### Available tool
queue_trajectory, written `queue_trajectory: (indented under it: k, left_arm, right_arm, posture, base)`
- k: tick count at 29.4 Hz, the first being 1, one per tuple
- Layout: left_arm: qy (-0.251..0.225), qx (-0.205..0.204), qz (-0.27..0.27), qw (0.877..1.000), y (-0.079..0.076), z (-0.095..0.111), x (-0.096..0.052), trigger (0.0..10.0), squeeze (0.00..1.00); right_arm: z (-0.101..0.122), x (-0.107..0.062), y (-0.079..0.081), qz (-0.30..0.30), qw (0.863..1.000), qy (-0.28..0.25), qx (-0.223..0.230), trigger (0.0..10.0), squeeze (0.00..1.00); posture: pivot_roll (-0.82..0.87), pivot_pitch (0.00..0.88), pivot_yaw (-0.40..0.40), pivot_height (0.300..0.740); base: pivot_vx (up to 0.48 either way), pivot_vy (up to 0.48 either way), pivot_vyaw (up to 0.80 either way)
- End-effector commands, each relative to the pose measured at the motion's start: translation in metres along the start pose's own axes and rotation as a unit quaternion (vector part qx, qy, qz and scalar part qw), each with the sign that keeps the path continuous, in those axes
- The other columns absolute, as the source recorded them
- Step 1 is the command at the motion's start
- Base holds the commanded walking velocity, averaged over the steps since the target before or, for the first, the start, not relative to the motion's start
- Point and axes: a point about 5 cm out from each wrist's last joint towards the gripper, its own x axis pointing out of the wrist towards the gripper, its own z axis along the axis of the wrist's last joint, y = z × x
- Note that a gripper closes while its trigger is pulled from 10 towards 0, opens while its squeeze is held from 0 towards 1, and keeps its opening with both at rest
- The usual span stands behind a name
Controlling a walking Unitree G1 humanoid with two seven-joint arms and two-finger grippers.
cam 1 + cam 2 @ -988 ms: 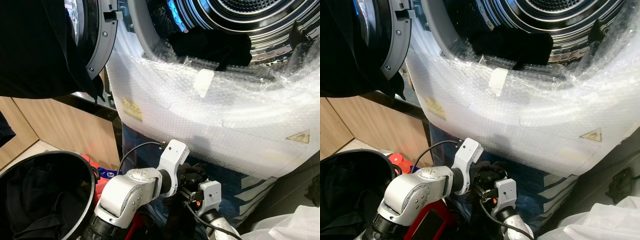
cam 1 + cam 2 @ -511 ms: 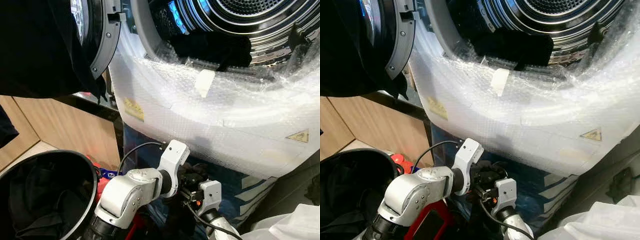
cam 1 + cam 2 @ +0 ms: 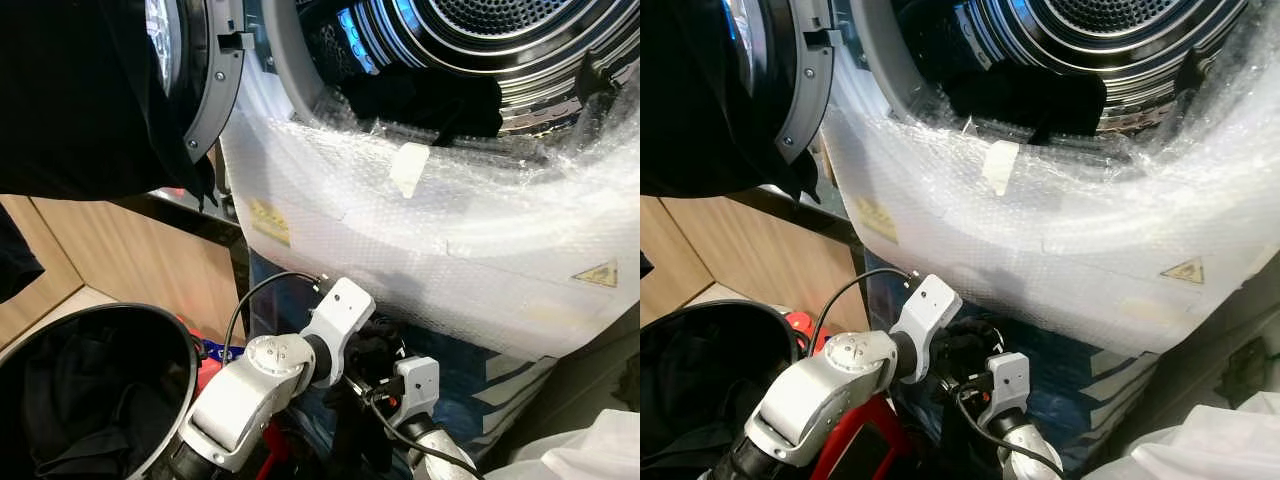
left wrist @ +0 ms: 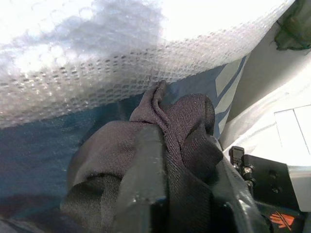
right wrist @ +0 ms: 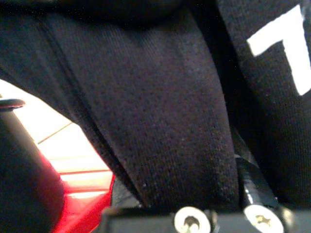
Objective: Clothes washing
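Holding a dark garment [image 4: 184,141] in the left gripper [image 4: 180,194], I am seeing its black fingers [image 4: 146,179] clamped on the bunched cloth just below the bubble-wrapped front [image 3: 420,250] of the washing machine. The right gripper's wrist [image 3: 415,385] is sitting beside it under the same cloth, but I cannot tell its grip. Black clothes [image 3: 430,95] are lying at the drum's [image 3: 520,40] mouth, and more in the black basket [image 3: 185,350].
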Motion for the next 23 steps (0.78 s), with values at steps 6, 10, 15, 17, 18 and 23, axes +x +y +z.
queue_trajectory:
  k: [6, 10, 15, 17, 18, 23]
  left_arm:
    - [-0.072, 0.042, 0.046, 0.995, 0.013, 0.021, -0.016, 10.0, 1.0]
    - [-0.08, 0.06, 0.042, 0.994, 0.016, 0.026, -0.024, 10.0, 1.0]
    - [-0.084, 0.07, 0.055, 0.992, 0.022, 0.031, -0.042, 10.0, 1.0]
    - [-0.062, 0.068, 0.092, 0.992, 0.031, 0.029, -0.058, 10.0, 1.0]
    - [-0.062, 0.068, 0.092, 0.992, 0.031, 0.029, -0.058, 10.0, 1.0]
    - [0.06, 0.04, 0.214, 0.974, 0.061, -0.005, -0.088, 10.0, 1.0]
  right_arm:
    - [0.001, 0.0, -0.004, -0.01, 1.0, 0.0, 0.007, 0.0, 0.0]
    - [0.0, 0.002, -0.001, -0.006, 1.0, 0.002, 0.008, 0.0, 0.0]
    - [0.0, 0.004, 0.0, -0.005, 1.0, 0.003, 0.011, 0.0, 0.0]
    - [-0.002, 0.003, 0.001, -0.003, 1.0, 0.009, 0.009, 0.0, 0.0]
    - [-0.002, 0.003, 0.001, -0.003, 1.0, 0.009, 0.009, 0.0, 0.0]
    - [-0.005, 0.003, 0.0, -0.002, 1.0, 0.014, 0.01, 0.0, 0.0]
  posture:
    - [0.05, 0.05, 0.016, 0.74]
    - [0.06, 0.055, 0.016, 0.74]
    - [0.07, 0.062, 0.02, 0.74]
    - [0.08, 0.067, 0.023, 0.74]
    - [0.08, 0.067, 0.023, 0.74]
    - [0.11, 0.077, 0.025, 0.74]
  base:
    - [0.0, 0.0, 0.0]
    - [0.0, 0.0, 0.0]
    - [0.0, 0.0, 0.0]
    - [0.0, 0.0, 0.0]
    - [0.0, 0.0, 0.0]
    - [0.0, 0.0, 0.0]
